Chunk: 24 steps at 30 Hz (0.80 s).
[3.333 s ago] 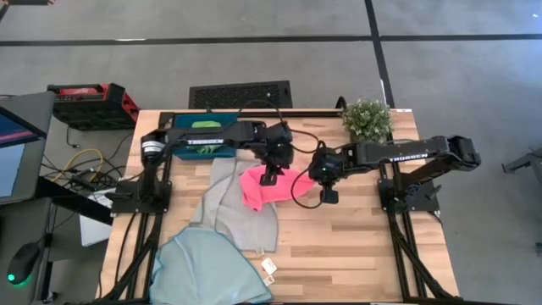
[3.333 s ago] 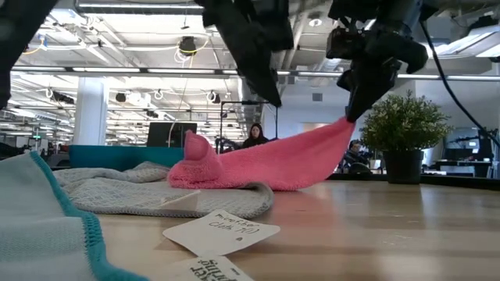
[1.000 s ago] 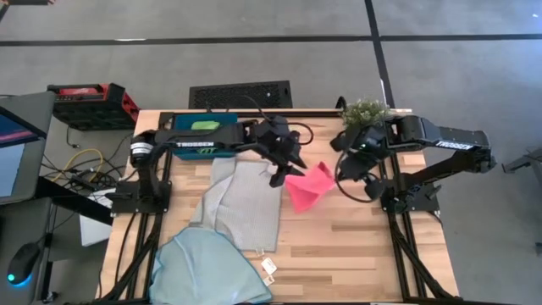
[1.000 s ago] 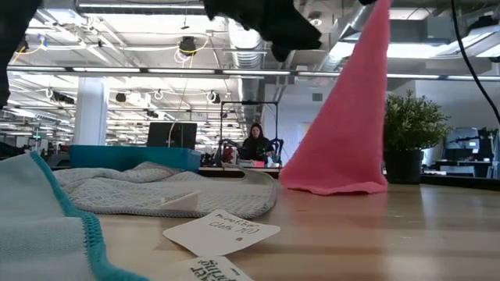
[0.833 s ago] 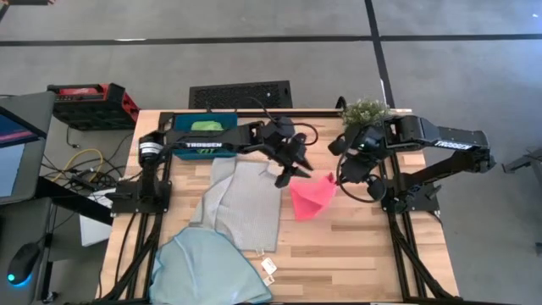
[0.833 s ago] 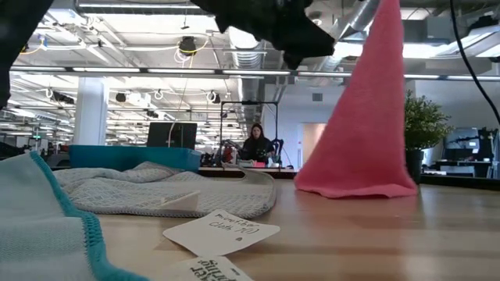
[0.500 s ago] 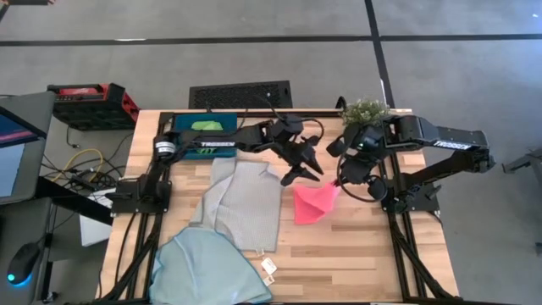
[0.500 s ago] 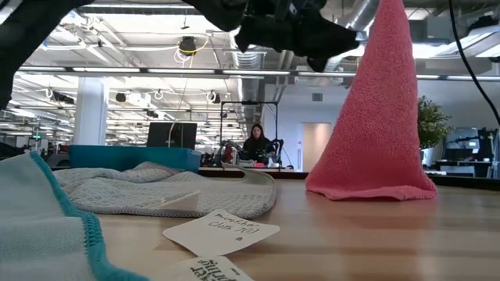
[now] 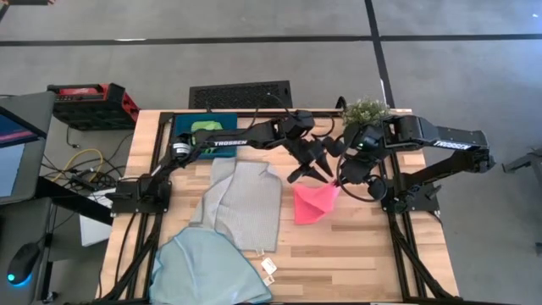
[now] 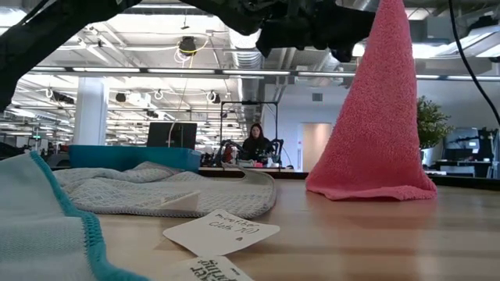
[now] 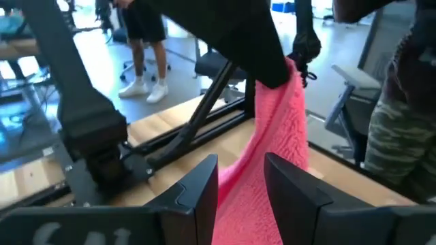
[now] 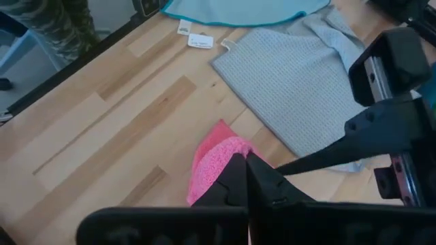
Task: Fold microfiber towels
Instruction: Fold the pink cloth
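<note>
- While the right gripper (image 9: 340, 180) pinches one corner, the pink towel (image 9: 313, 202) hangs in a cone – lower edge resting on the table (image 9: 356, 246).
- Left gripper (image 9: 306, 169): fingers apart, just beside the towel's raised part (not touching).
- Grey towel (image 9: 246, 202), light blue towel (image 9: 207, 271): lying flat.

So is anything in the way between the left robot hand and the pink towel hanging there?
No, nothing visible is. The right gripper holds the pink towel up by a corner, its bottom edge on the table. The left gripper is open right beside the hanging cloth. The grey towel lies off to the side.
</note>
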Motion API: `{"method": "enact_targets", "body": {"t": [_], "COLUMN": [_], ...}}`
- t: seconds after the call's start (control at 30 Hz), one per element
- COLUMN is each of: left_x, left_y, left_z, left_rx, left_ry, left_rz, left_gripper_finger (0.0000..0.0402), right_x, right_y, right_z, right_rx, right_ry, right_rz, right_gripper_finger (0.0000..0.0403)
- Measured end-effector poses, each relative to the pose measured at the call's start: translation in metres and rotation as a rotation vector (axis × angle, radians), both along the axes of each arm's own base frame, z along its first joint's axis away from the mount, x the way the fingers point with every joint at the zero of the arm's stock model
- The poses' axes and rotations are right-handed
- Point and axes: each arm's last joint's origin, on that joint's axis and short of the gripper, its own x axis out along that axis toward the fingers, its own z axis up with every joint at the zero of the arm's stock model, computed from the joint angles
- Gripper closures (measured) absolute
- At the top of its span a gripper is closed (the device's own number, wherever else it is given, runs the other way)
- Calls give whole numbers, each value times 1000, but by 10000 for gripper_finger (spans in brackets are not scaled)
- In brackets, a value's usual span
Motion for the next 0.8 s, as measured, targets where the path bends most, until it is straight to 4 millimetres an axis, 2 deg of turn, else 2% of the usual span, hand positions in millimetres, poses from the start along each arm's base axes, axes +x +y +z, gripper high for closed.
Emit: {"method": "enact_targets", "body": {"t": [0.33,0.6,0.8], "left_x": [0,4,2], "left_y": [-10,-24,-27], "left_z": [1,2,0], "left_rx": [-6,72,-1], "left_ry": [-31,-80,-29], "left_rz": [-94,-55,-135], "left_gripper_finger": [290,290,290], "right_x": [0,0,0], "right_y": [0,0,0], "right_z": [0,0,0], "right_rx": [0,8,10], "right_ry": [1,4,7], "right_rz": [-1,-14,-18], "right_gripper_finger": [397,397,397]}}
